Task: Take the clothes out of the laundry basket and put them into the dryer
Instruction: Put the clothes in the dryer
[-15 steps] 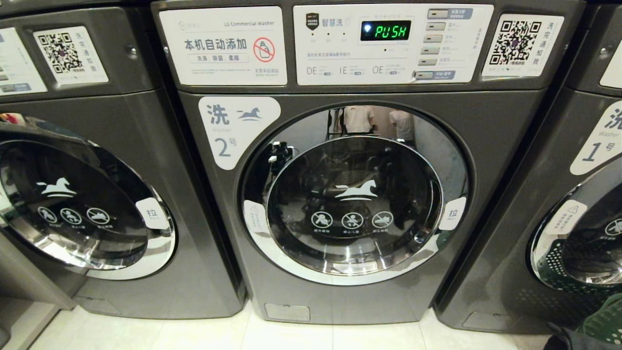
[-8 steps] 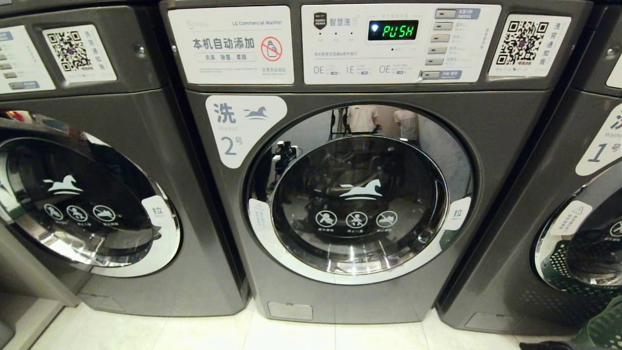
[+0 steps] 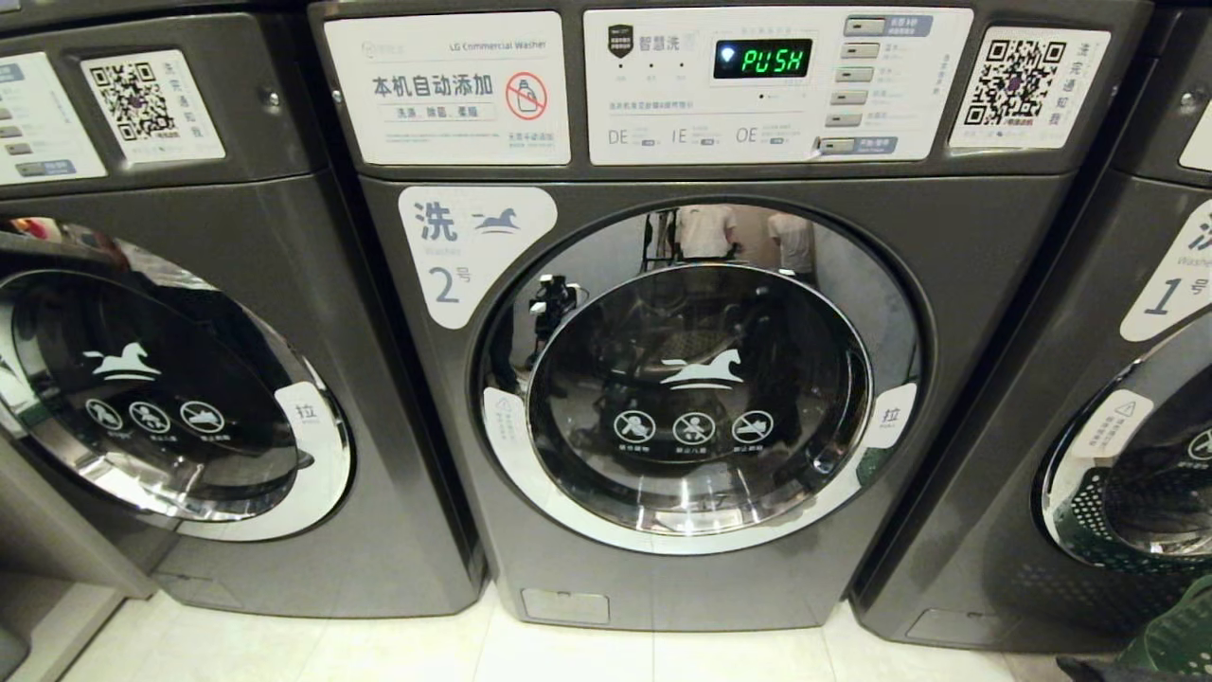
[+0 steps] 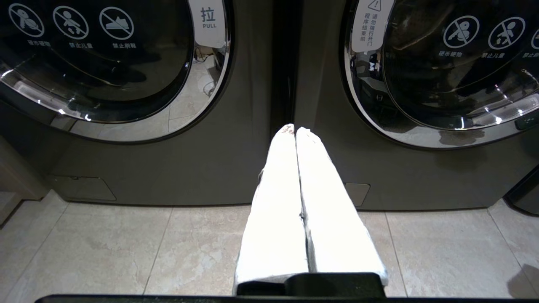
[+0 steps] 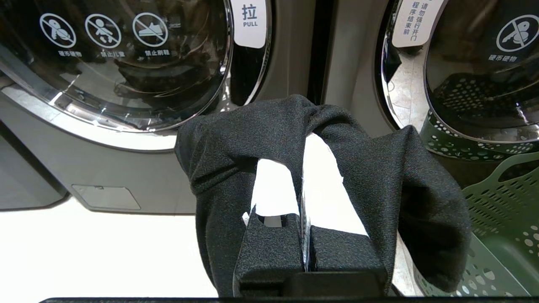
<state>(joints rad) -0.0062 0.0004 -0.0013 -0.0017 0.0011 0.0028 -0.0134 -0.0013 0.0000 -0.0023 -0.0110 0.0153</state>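
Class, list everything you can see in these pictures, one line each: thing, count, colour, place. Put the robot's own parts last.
Washers: three, dark grey, side by side; the middle one marked 2.
Round doors: three, chrome-rimmed dark glass, all closed.
Display: one, green "PUSH", on the middle washer's panel.
QR stickers: two, white, on the panels.
Laundry basket: one, green, perforated, on the floor at the right.
Floor: pale tiles.
Dark garment: one, charcoal, draped over the right gripper.
Left gripper: white fingers shut, empty, low before the washers.
Right gripper: white fingers shut on the dark garment.
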